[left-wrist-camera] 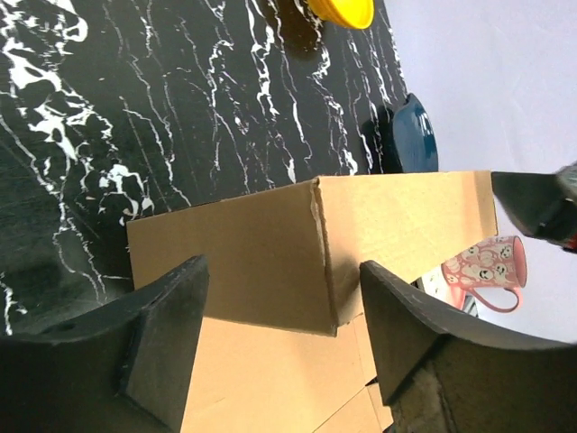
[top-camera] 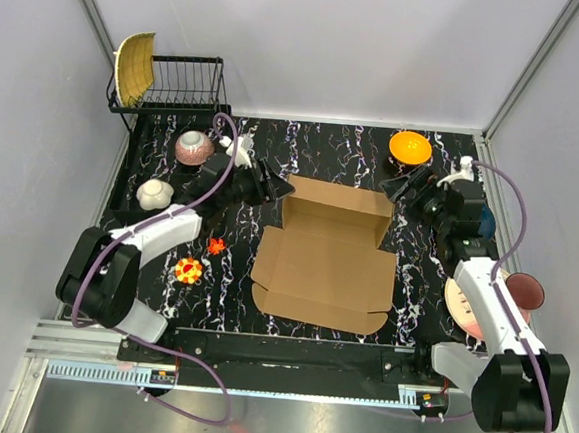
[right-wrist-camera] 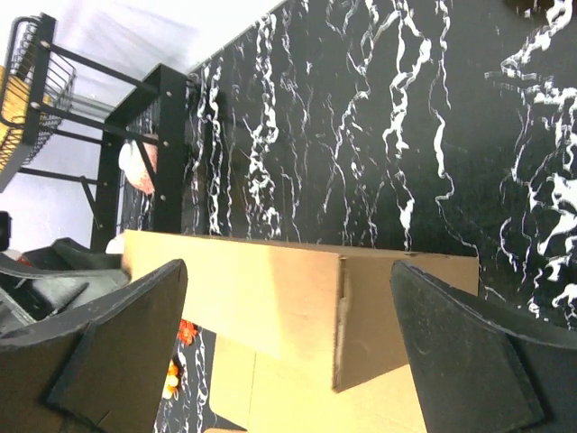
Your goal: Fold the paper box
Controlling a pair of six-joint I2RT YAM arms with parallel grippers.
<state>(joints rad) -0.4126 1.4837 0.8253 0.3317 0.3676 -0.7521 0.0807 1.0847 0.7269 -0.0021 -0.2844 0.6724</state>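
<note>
The paper box lies in the middle of the table, brown and unmarked. Its wide panel is flat and its far wall stands upright with short side flaps bent forward. My left gripper is at the wall's left corner and my right gripper at its right corner. In the left wrist view the box corner stands between the spread fingers of the left gripper with gaps on both sides. In the right wrist view the right gripper is open too, and the other corner sits untouched between its fingers.
A black dish rack with a yellow dish stands at the back left. An orange bowl, a pink bowl, a white object and two small toys lie around the box. A blue bowl, plate and cup sit on the right.
</note>
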